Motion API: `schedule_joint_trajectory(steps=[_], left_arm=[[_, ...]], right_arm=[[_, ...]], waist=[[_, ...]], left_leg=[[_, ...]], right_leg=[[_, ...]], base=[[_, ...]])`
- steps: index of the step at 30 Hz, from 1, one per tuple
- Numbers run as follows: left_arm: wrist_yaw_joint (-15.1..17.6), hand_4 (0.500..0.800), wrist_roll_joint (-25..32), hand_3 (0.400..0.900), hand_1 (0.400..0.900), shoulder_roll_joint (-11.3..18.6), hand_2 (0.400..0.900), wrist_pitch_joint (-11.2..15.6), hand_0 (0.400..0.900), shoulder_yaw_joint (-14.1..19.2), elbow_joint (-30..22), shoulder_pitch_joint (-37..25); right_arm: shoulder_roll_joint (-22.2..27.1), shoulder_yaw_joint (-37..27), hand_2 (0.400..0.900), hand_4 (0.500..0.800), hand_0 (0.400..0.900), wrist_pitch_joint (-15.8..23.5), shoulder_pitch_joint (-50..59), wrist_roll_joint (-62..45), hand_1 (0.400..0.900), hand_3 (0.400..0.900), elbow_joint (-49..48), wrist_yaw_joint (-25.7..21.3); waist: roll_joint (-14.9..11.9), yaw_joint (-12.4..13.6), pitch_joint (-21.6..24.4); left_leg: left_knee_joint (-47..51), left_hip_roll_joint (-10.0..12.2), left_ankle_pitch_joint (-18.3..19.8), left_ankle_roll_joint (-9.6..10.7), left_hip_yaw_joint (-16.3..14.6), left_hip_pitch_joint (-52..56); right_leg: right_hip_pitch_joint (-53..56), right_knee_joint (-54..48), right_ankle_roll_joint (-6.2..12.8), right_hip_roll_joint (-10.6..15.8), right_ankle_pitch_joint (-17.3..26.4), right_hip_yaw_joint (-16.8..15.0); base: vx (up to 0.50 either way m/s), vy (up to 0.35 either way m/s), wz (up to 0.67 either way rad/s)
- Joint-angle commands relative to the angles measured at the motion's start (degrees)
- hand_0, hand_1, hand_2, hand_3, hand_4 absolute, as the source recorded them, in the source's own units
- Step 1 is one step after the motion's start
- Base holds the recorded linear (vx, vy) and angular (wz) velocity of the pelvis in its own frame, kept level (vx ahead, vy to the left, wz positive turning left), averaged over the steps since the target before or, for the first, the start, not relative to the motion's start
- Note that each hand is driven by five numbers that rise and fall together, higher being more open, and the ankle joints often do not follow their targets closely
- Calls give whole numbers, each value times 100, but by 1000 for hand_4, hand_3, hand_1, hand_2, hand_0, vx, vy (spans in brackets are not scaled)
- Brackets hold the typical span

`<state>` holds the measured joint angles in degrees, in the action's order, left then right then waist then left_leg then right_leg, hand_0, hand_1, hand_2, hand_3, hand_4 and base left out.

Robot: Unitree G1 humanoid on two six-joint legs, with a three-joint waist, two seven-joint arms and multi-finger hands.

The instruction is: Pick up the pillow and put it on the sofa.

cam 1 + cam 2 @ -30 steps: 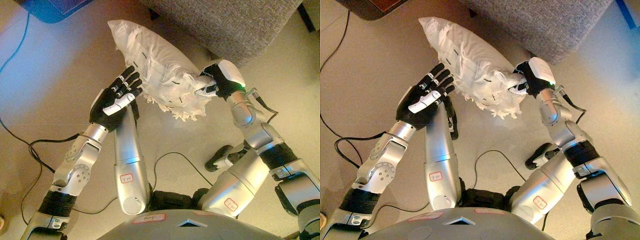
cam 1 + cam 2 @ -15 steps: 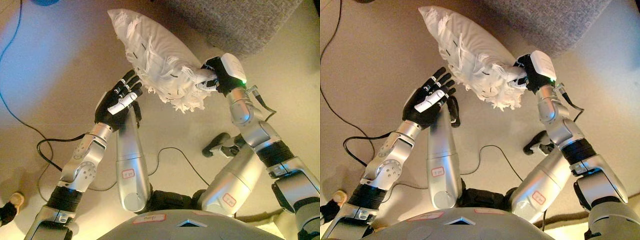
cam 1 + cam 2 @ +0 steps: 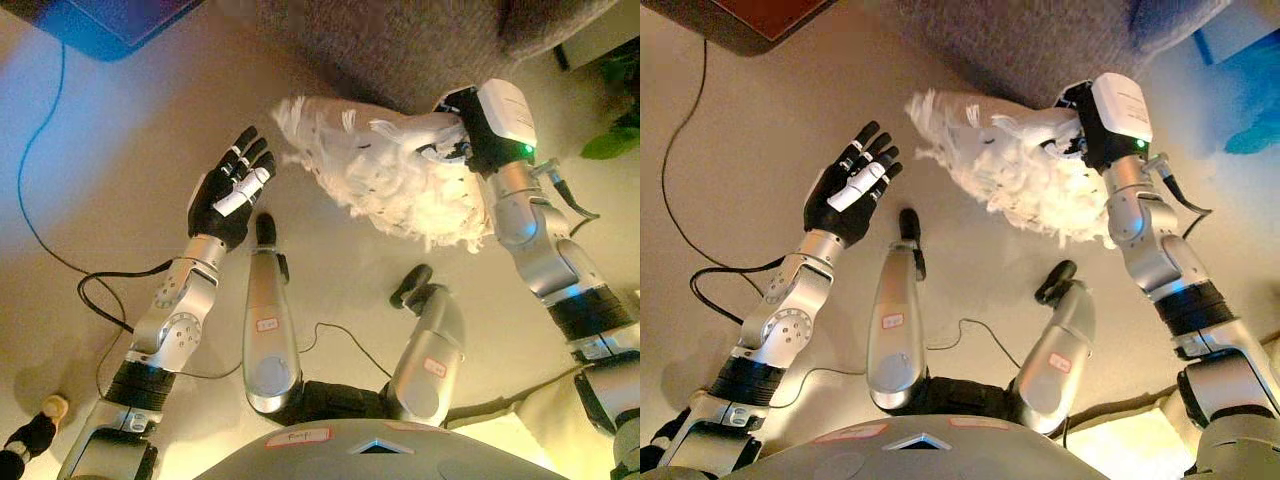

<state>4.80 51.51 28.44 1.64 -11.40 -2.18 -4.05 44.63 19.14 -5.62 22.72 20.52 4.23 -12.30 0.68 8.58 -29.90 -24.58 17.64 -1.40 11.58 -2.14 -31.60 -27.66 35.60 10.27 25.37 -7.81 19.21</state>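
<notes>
You are mid-carry: the right hand (image 3: 462, 140) clenches a corner of the pillow (image 3: 385, 170), which hangs clear of the floor (image 3: 120, 150) just before the sofa (image 3: 400, 50) front edge. The left hand (image 3: 230, 190), fingers spread, holds nothing, well apart from the sofa. Next, lift higher over that edge; open room lies above.
</notes>
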Motion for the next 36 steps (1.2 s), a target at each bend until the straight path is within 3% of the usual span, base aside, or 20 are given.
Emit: schedule_joint_trajectory(steps=[1, 8, 17, 21, 29, 36], left_arm=[[250, 800, -272, 900, 900, 112, 900, 107, 900, 194, -344, -12], [170, 800, -332, 900, 900, -76, 900, -335, 900, 386, -260, 570], [-36, 800, -202, 900, 900, -170, 900, -625, 900, 451, -194, 1013], [-85, 800, -69, 900, 900, -144, 900, -666, 900, 465, -75, 1041], [-540, 800, -96, 900, 900, 127, 900, -945, 900, 662, -347, 1407], [-844, 800, -122, 900, 900, 445, 900, -1178, 900, 878, -609, 1539]], right_arm=[[284, -1159, 400, 500, 400, 965, 603, -220, 400, 400, -1469, -818], [509, -1818, 400, 500, 400, 1199, -376, -862, 400, 400, -2196, -551], [799, -2157, 400, 500, 400, 1261, -490, -1647, 400, 400, -2318, -31], [976, -1968, 400, 500, 400, 1165, -88, -1815, 400, 400, -1957, 341], [1666, -1417, 400, 500, 400, 1156, 685, -2187, 400, 400, -639, 862], [1961, -623, 400, 500, 400, 1372, 1526, -2201, 400, 400, 737, 933]], waist=[[-427, -74, 543], [-626, -202, 1339], [-679, -199, 2134], [-712, -108, 2319], [-915, 272, 2443], [-1135, 614, 2427]], left_leg=[[843, 70, -18, -509, -196, 1118], [1894, -5, -192, -462, -545, 2465], [2428, -87, -170, -425, -818, 3267], [2537, -127, -146, -388, -871, 3433], [2727, -122, -178, -302, -778, 3552], [2834, -161, -218, -282, -563, 3495]], right_leg=[[674, -1536, 246, 225, 1385, 89], [2192, -2798, 320, -335, 1634, 266], [2875, -3574, 384, -432, 1915, 430], [3031, -3660, 408, -396, 1970, 552], [3320, -3706, 450, -364, 2041, 920], [3418, -3754, 474, -395, 2138, 1131]], base=[[123, -64, -12], [170, -48, -5], [127, 23, -1], [112, 31, 7], [89, -2, 12], [94, -69, 18]])
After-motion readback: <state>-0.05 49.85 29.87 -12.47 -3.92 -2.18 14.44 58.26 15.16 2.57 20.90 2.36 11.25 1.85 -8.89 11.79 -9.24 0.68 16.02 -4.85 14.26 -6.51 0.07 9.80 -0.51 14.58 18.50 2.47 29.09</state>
